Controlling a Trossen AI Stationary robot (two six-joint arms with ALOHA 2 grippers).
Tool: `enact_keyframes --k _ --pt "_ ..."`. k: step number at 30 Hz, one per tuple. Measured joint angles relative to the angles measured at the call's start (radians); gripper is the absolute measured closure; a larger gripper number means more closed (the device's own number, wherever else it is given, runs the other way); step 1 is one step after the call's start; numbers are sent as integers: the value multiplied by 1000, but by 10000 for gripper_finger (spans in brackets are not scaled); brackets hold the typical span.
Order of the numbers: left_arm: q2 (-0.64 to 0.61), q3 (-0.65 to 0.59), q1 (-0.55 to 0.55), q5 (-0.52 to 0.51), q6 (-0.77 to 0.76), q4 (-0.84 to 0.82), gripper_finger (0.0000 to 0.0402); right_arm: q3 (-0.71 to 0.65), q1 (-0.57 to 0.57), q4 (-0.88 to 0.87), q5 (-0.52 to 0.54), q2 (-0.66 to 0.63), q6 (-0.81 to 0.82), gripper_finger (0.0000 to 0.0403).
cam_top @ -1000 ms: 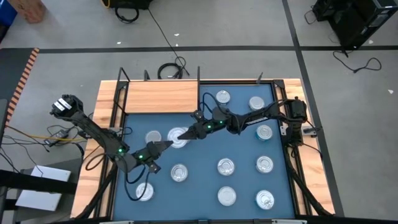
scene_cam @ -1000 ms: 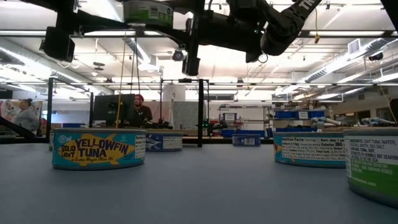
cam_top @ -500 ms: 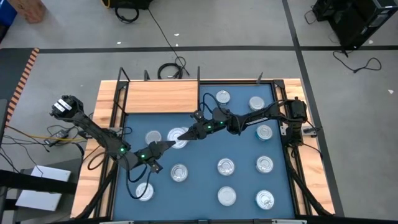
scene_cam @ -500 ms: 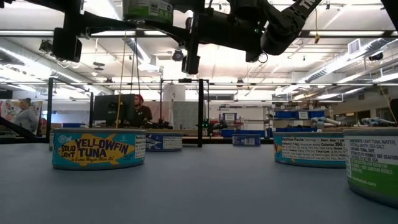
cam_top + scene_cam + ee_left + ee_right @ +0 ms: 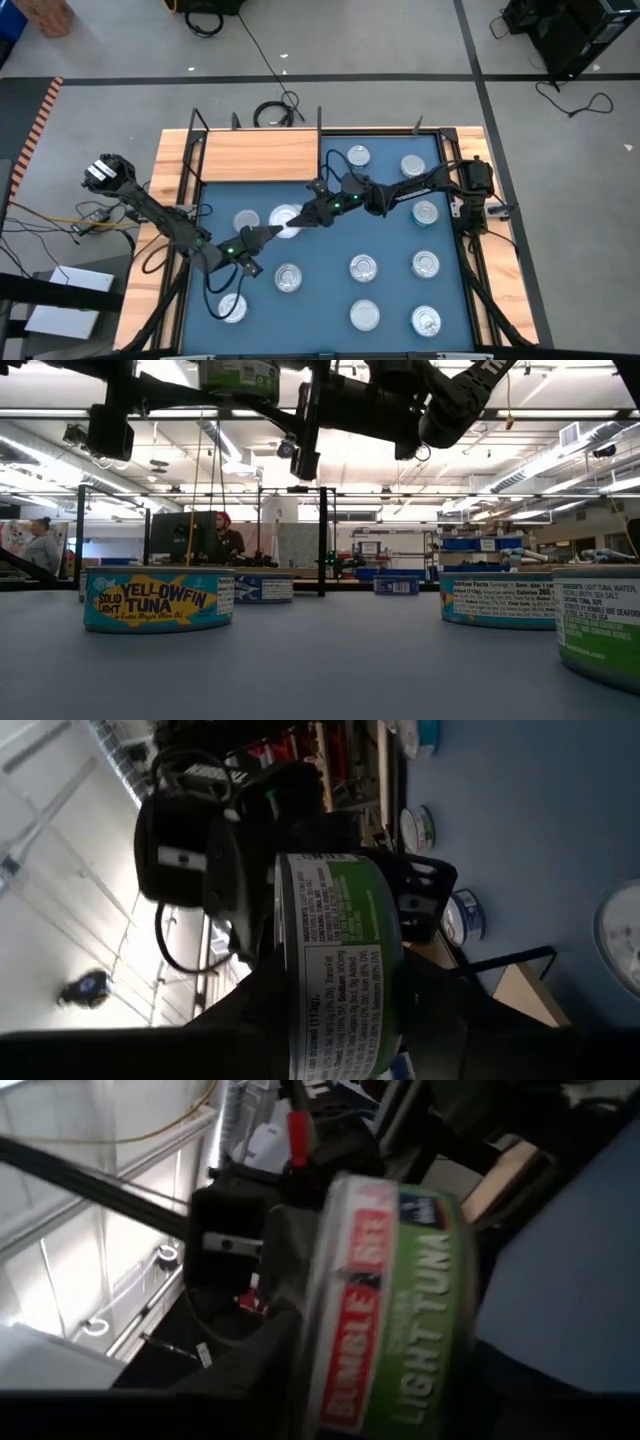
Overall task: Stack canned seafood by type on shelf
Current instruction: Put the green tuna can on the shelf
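A green-labelled tuna tin point(image 5: 285, 218) hangs in the air above the blue mat, between both grippers. It shows at the top of the low view point(image 5: 237, 378) and fills both wrist views point(image 5: 340, 970) point(image 5: 400, 1310). My left gripper point(image 5: 272, 230) reaches it from the near left and my right gripper point(image 5: 296, 214) from the far right; the left is shut on it and the right is opening. Several other silver tins stand on the mat on their bases, one point(image 5: 247, 221) just left of the held tin. The wooden shelf point(image 5: 258, 155) lies at the far left. My left gripper pinches the green tin across its flat faces, with the label wall point(image 5: 345, 1010) showing between its two fingers. It comes level from the table's near left. The tin is upright and lifted clear of the mat. My right gripper has the same tin between its two fingers, one finger point(image 5: 420, 900) under the base and the other over the lid. It comes level from the table's far right, opposite the left gripper. The label wall point(image 5: 420, 1350) faces its wrist.
Tins point(image 5: 289, 277), point(image 5: 364, 267), point(image 5: 426, 264) and others are spread over the blue mat point(image 5: 320, 250). A yellowfin tuna tin point(image 5: 158, 598) stands near the low camera. Black posts point(image 5: 320, 125) rise at the shelf's ends. People sit in the room behind.
The held tin has risen slightly in the low view, with both grippers staying around it. The left arm has crept a little toward the table's right.
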Motion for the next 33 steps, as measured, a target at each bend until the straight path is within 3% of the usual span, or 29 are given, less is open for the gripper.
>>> enact_keyframes --k 3,8,15,19,27,33 --pt "0 0 0 -12 -3 49 259 1 -3 14 -33 -2 -25 157" --pt "-25 -1 4 -37 -48 67 259 1 -28 33 -92 -8 -86 160" --pt "-113 -1 14 -27 -154 60 259 1 -55 9 -162 -60 -278 212" --pt "-185 0 35 19 -269 -58 259 0 -56 -120 -177 -116 -432 265" --pt "-287 -1 111 124 -535 -324 259 0 -43 -490 -34 -262 -757 361" --pt "-354 44 208 233 -747 -556 259 0 -2 -731 152 -357 -935 397"
